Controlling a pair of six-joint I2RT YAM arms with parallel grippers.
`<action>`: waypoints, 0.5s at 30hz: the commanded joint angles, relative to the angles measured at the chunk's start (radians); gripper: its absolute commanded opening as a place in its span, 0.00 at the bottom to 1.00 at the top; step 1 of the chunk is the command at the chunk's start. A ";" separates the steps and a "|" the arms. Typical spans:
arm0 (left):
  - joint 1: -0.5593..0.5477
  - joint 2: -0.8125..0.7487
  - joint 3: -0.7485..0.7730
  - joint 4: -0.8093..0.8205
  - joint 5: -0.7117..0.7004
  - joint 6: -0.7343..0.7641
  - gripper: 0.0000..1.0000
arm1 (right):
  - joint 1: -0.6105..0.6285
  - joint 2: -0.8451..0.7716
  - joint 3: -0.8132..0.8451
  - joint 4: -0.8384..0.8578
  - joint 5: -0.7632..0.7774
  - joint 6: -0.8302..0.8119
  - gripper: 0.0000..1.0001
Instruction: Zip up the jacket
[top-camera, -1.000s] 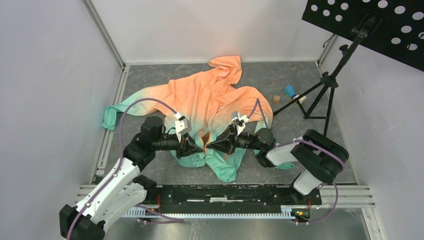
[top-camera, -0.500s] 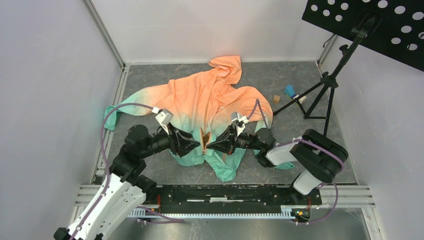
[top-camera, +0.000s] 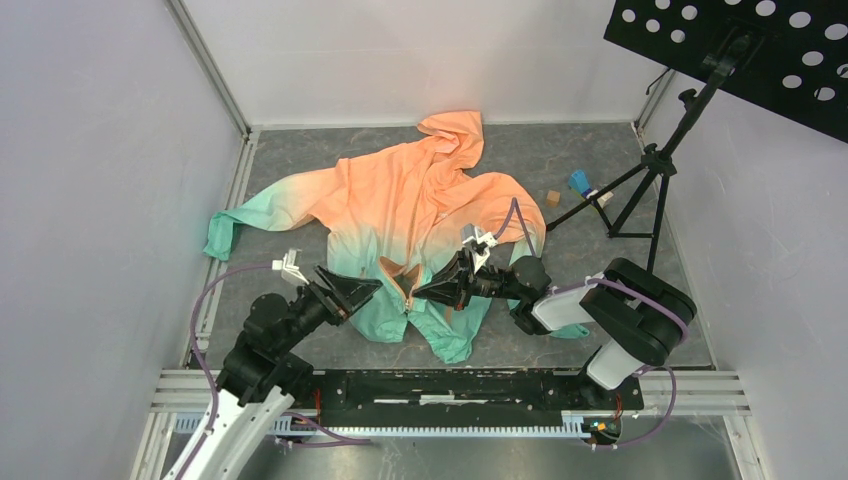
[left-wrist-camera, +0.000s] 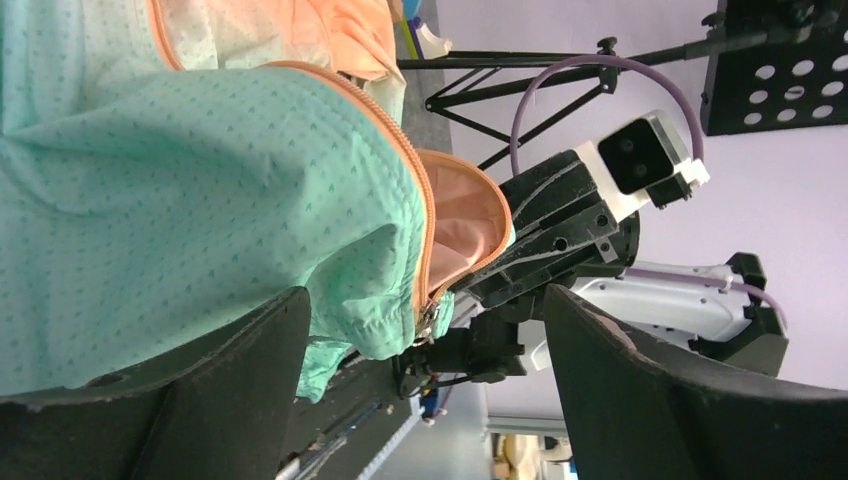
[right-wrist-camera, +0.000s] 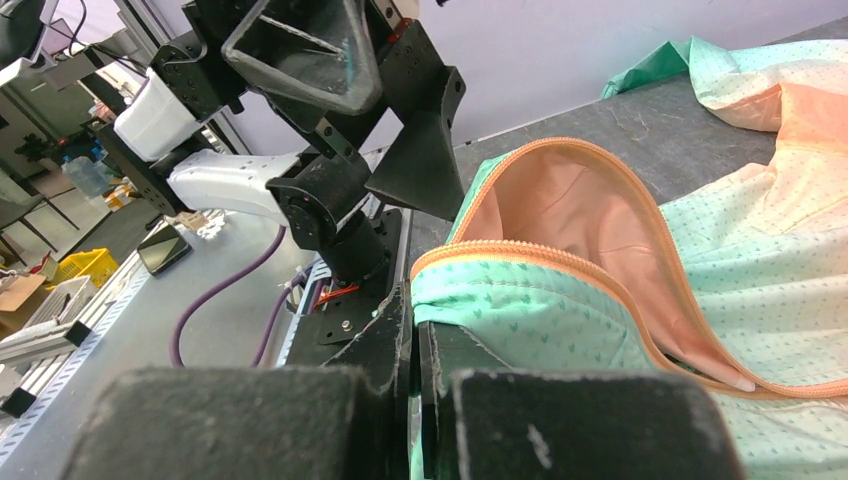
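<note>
Large thin hooded windbreaker (top-camera: 400, 195), orange at the hood fading to mint at hem and cuffs, lies spread on the grey marbled bench (top-camera: 580, 145) — hood toward the far wall, hem toward the arm bases, one sleeve out to the left. At the hem the right pincer (top-camera: 424, 291) is clamped on the mint edge, right by the orange front zipper (right-wrist-camera: 520, 253). The right wrist view shows its fingers pinching the fabric with the zipper tape just above them, the flap lifted and the peach lining exposed. The front is parted at the hem. Opposite, the left pincer (top-camera: 365, 287) is spread wide and holds nothing — it sits at the left side of the hem, pointing at the right pincer. Can't tell from the top view whether it touches cloth. The left wrist view shows the mint panel and zipper edge between its dark fingers (left-wrist-camera: 200, 400), with a small metal zipper pull (left-wrist-camera: 428, 320) at the low end of the tape, just beside the right pincer's black body. A black tripod music stand (top-camera: 650, 170) stands at the far right of the bench, with a small tan block (top-camera: 552, 198) and a blue item (top-camera: 579, 181) near its legs.
</note>
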 joint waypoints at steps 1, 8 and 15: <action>-0.003 0.089 -0.031 0.105 0.066 -0.177 0.85 | -0.004 -0.001 0.031 0.478 -0.007 -0.023 0.00; -0.005 0.244 -0.083 0.290 0.181 -0.244 0.59 | -0.004 -0.002 0.030 0.479 -0.006 -0.027 0.00; -0.014 0.200 -0.104 0.239 0.172 -0.255 0.55 | -0.004 0.002 0.033 0.479 -0.005 -0.026 0.00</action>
